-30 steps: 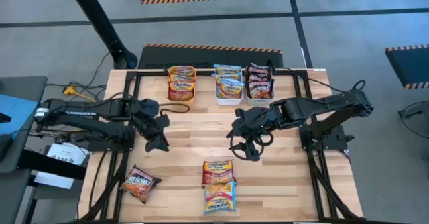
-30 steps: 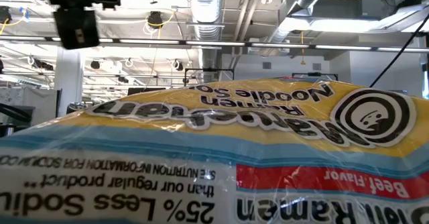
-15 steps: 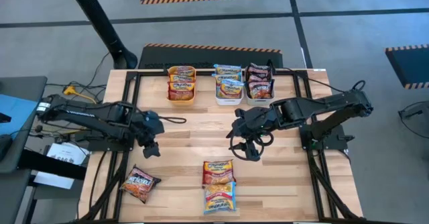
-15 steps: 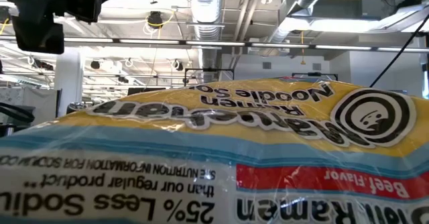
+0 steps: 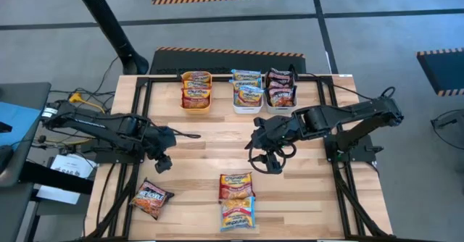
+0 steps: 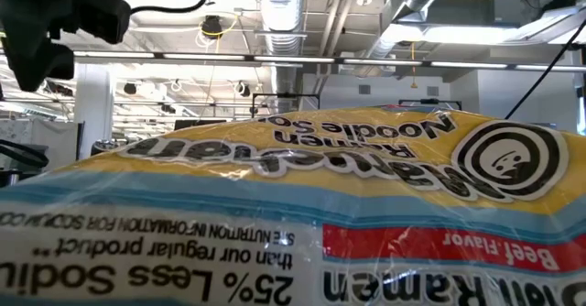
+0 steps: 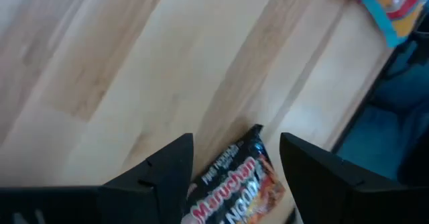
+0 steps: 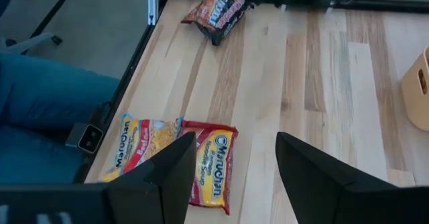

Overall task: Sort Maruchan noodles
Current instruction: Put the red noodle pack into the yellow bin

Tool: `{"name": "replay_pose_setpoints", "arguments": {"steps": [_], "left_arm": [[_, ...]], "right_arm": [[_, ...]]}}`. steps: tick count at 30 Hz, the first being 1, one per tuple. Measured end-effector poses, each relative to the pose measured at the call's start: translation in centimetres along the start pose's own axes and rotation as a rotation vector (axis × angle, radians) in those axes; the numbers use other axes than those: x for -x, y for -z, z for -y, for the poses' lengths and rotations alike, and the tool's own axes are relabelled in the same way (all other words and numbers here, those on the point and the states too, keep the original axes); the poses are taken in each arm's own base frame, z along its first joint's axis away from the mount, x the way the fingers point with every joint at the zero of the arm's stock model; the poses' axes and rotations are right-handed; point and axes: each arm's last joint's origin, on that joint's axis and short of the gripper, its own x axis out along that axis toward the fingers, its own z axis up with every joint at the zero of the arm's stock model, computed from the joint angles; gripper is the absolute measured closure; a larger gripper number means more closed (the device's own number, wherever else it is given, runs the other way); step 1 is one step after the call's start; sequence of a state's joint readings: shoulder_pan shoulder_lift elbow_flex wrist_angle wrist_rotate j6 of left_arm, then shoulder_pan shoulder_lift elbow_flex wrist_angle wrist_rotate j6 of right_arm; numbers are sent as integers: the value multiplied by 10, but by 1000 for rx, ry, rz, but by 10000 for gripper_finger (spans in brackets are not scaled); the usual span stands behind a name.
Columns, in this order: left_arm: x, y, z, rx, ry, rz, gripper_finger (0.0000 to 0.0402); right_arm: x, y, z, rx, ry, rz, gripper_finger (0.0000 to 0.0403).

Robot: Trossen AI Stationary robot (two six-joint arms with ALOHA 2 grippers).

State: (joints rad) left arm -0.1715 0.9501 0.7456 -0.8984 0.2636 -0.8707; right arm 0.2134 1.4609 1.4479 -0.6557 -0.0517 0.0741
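Observation:
Three Maruchan noodle packets lie flat on the wooden table. A dark maroon packet sits near the front left corner. An orange-red packet and a light blue-yellow one lie at the front middle; the latter fills the low view. My left gripper hangs open just above and beyond the dark packet, which shows between its fingers. My right gripper waits open over the table's middle, above the two front packets.
Three bins filled with packets stand along the far edge: orange, white and grey. A black frame runs along the table's sides. A person's legs in blue trousers show past the near edge.
My left gripper has swung from the table's middle left toward the near left corner and sunk, tipping more steeply down and rolling, so it now hangs over the dark maroon packet. The packets have not moved.

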Motion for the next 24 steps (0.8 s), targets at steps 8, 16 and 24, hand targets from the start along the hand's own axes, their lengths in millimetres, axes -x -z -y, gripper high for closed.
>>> {"name": "replay_pose_setpoints", "arguments": {"steps": [8, 16, 24], "left_arm": [[-15, -23, 15, -200, 11, 186, 191], [-45, -52, 35, -526, 26, 342, 191], [-81, -74, 43, -637, -13, 432, 191]], "right_arm": [[0, 7, 1, -8, 5, -69, 172], [0, 10, 1, -10, 9, -103, 172], [0, 10, 2, -10, 55, -99, 172]]}}
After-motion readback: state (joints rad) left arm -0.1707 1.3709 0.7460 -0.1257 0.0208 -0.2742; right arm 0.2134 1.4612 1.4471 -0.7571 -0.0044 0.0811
